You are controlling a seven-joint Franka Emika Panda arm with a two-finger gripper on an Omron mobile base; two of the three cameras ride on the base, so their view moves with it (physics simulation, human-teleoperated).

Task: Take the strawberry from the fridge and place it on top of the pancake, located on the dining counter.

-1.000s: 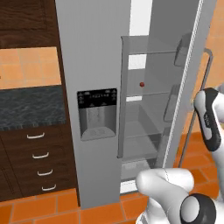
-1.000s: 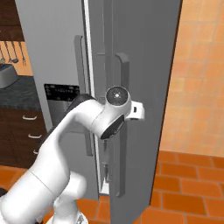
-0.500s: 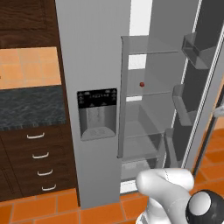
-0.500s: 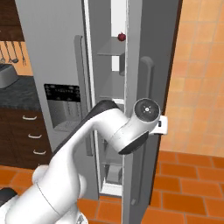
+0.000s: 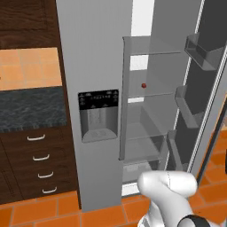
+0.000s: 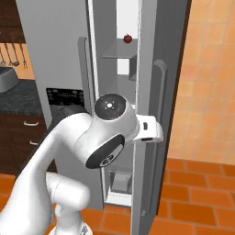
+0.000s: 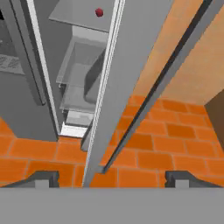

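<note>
Hand view: gripper (image 7: 112, 178) fingers spread wide apart, nothing between them, dark blunt tips either side of the fridge door's (image 7: 131, 83) edge and its long grey bar handle (image 7: 166, 78). Strawberry (image 7: 99, 12) sits on a glass shelf (image 5: 153, 94) inside the fridge (image 5: 95, 88), upper-middle level, well apart from the gripper; small dark-red round blob, looks smooth, too tiny to read texture. Right door is swung open, bins (image 5: 199, 48) on its inside face, translucent grey plastic. Fridge body flat matte grey, black dispenser panel (image 5: 98, 114) on the closed left door. Floor is orange tile. Risks as I judge them: arm has to come around the door edge to reach in, forearm or wrist could knock the door or clip a shelf lip; berry is round, so a nudge probably rolls it back on the slick glass; off-centre pinch could squirt it out
</note>
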